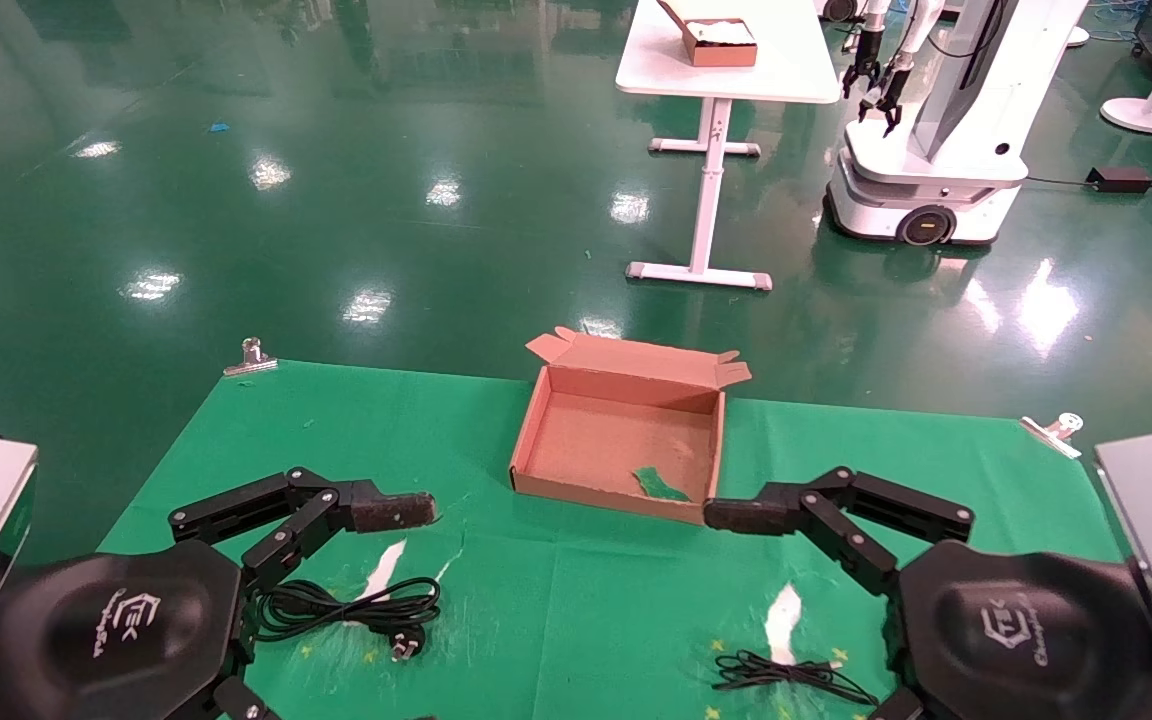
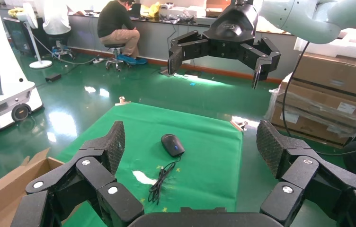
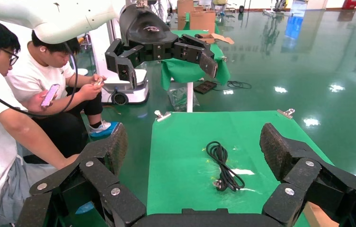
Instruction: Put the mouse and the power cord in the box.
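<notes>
The open brown box [image 1: 536,440] sits at the middle back of the green table, with only a green scrap [image 1: 658,485] inside. The coiled power cord [image 1: 356,605] with its plug lies front left, also seen from the right wrist [image 3: 223,165]. My left gripper [image 2: 191,139] hangs open above the cord, one of its fingers [image 1: 391,510] pointing toward the box. The black mouse [image 2: 172,144] lies front right. In the head view only its thin wire [image 1: 786,675] shows, beside my right arm. My right gripper [image 3: 195,142] is open and empty, one fingertip [image 1: 736,515] close to the box's front right corner.
Metal clips [image 1: 251,355] [image 1: 1051,430] hold the cloth at the back corners. Beyond the table is green floor, a white table with another brown box [image 1: 721,45] and a white robot [image 1: 936,150]. Two people [image 3: 24,94] sit beside the table's left side.
</notes>
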### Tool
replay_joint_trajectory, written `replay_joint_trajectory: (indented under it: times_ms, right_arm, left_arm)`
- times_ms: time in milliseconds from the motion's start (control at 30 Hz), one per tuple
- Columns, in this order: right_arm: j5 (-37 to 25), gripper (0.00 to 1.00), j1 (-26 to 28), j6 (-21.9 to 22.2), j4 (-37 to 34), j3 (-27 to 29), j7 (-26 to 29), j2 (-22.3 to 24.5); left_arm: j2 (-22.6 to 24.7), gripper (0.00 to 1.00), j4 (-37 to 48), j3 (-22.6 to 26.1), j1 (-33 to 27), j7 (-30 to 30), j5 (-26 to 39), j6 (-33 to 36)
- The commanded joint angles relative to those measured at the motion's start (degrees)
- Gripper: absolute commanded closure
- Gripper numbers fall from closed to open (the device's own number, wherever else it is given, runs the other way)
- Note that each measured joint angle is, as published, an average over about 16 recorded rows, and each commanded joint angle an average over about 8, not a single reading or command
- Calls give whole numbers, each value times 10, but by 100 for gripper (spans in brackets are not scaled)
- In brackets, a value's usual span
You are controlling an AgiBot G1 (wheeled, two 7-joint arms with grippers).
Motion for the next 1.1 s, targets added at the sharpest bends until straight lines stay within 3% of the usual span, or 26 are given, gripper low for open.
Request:
replay_joint_trajectory:
  times_ms: [33,1100]
  right_arm:
    - [0,0,0,0,0,0,0,0]
    - [0,0,0,0,0,0,0,0]
  left_arm:
    - [0,0,0,0,0,0,0,0]
    - [0,0,0,0,0,0,0,0]
